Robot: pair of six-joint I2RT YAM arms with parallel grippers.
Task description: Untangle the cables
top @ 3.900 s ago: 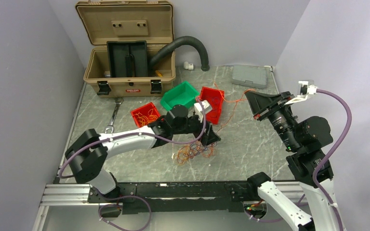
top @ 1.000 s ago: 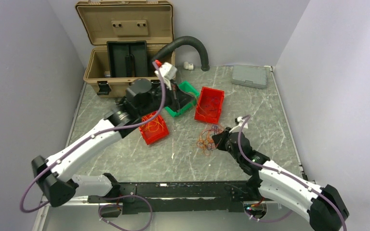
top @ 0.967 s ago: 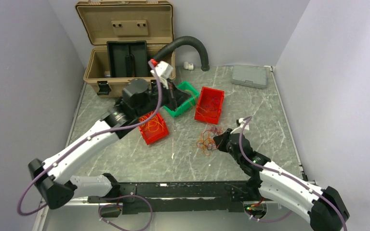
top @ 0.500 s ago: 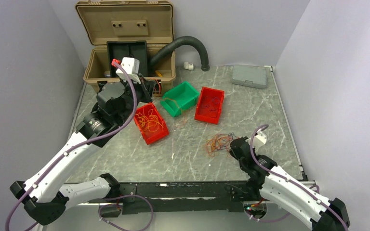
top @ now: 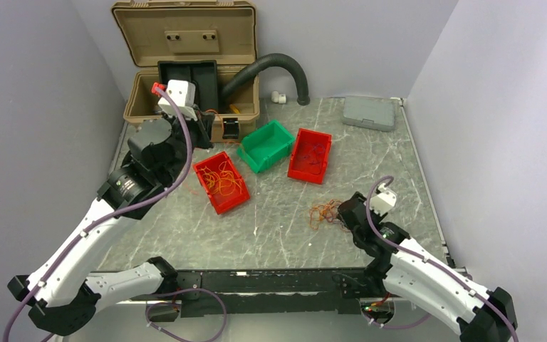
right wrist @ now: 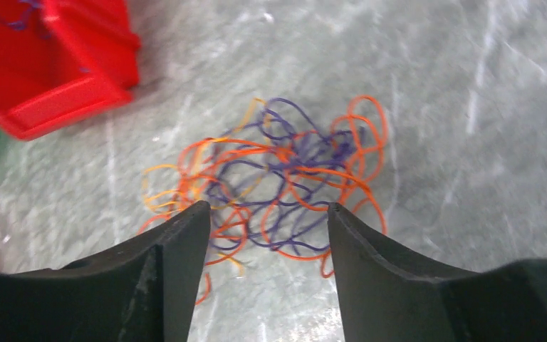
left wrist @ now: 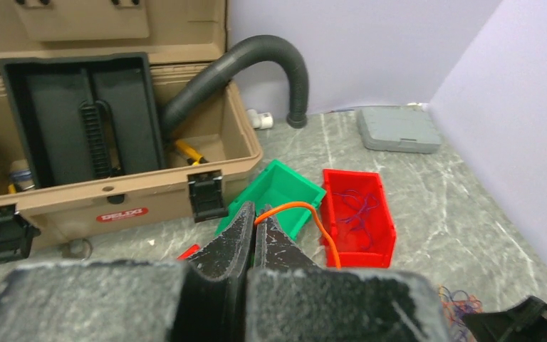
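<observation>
Marble tabletop (top: 370, 164): tangle of cables (right wrist: 285, 185), long axis left-right, lying between the spread fingers of the right gripper (right wrist: 267, 208); left gripper (left wrist: 258, 214) pinching one orange wire (left wrist: 292, 205) that arcs rightward and down.

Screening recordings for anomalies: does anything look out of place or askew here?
A tangle of cables lies loose on the table before the open right hand. One orange strand trails from the shut left hand. Nothing looks damaged.
</observation>
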